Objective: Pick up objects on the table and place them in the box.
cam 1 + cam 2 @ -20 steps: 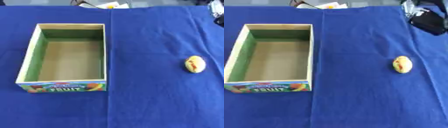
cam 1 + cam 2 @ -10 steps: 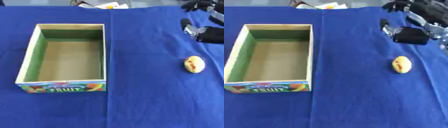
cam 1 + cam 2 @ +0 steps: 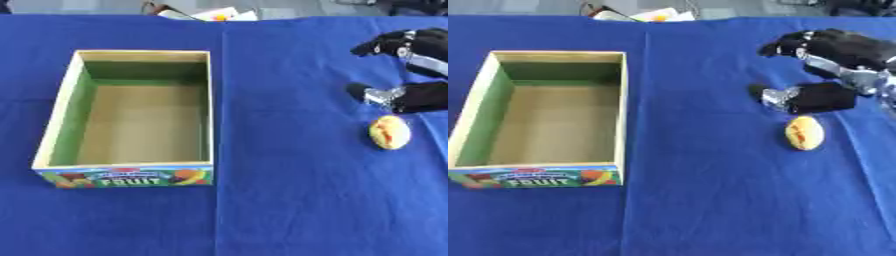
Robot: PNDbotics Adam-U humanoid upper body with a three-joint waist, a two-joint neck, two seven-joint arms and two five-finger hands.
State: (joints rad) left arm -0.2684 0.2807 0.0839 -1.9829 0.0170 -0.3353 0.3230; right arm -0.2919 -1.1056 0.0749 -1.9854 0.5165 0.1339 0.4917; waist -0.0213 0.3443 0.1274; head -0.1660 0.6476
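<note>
Robot hand (image 3: 820, 70), fingers spread apart, hovers empty just above the yellow fruit (image 3: 804, 133).

Blue-clothed table (image 3: 693, 200): open box (image 3: 544, 172) left, yellow fruit (image 3: 804, 133) right.

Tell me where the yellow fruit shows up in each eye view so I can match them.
Left eye view: the yellow fruit lies near the right edge, just below the right hand.
Right eye view: it lies right of centre, farther from the edge.
Shared landmark: the box with FRUIT on its front wall.
</note>
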